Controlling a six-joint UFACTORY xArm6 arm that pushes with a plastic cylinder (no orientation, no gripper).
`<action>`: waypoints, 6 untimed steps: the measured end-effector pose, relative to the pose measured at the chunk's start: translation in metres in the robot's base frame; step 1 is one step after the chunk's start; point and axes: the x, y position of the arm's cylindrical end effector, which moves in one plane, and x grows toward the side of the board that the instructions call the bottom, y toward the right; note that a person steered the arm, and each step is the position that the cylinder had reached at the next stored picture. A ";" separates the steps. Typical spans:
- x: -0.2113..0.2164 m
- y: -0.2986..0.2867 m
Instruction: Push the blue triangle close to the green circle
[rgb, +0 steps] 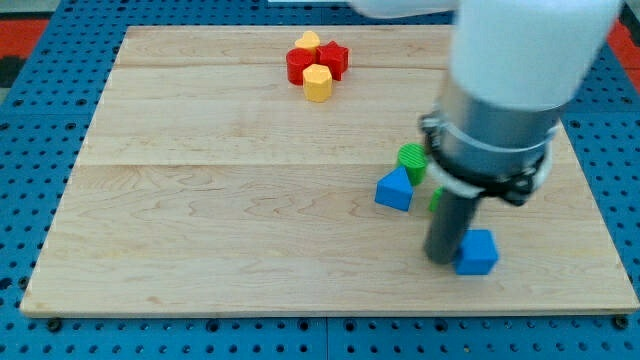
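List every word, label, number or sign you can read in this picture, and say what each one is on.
None: no readable text anywhere.
The wooden board is bare wood grain.
The blue triangle, green circle, blue block, and the red and yellow blocks carry no markings.
The arm's white housing and rod show no label.

Wooden board; scattered coloured blocks

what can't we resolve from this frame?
- My tip: whether it touches the blue cube beside it is unclear.
- A green block is mostly hidden behind the rod; shape unknown.
- Green circle: right edge covered by the arm.
- In the red and yellow cluster, shapes are too small to name.
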 end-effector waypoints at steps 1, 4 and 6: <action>0.017 -0.006; -0.064 -0.060; -0.056 -0.067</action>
